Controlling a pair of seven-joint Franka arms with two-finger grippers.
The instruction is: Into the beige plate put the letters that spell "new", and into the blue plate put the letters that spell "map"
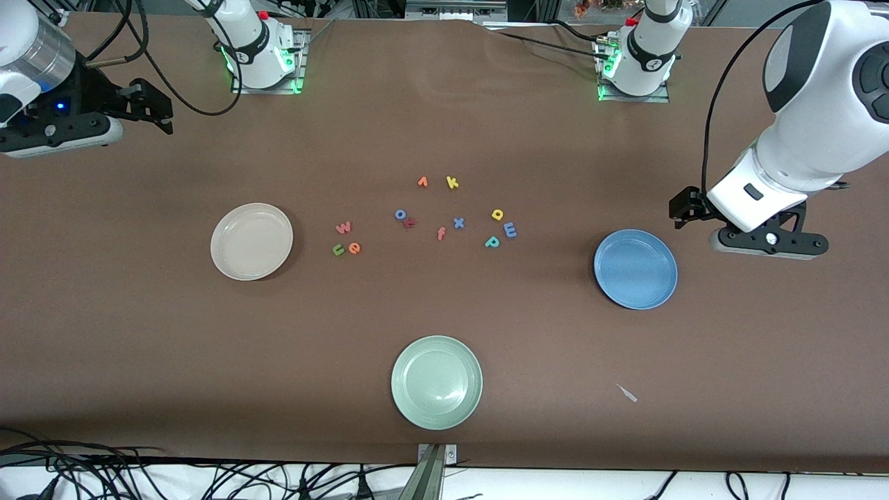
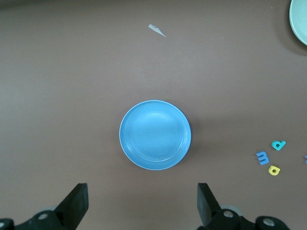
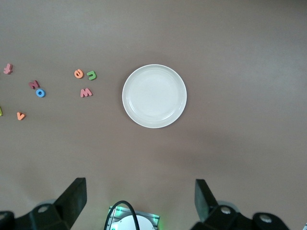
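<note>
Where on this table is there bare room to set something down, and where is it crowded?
Bare cloth lies between the beige plate and the green plate, and between the green plate and the blue plate. All three plates are empty. The scattered letters crowd the middle.

Pale green plate (image 1: 437, 382) nearest the camera; yellow k (image 1: 452, 182), blue x (image 1: 458, 223), orange f (image 1: 440, 234) mid-table
</note>
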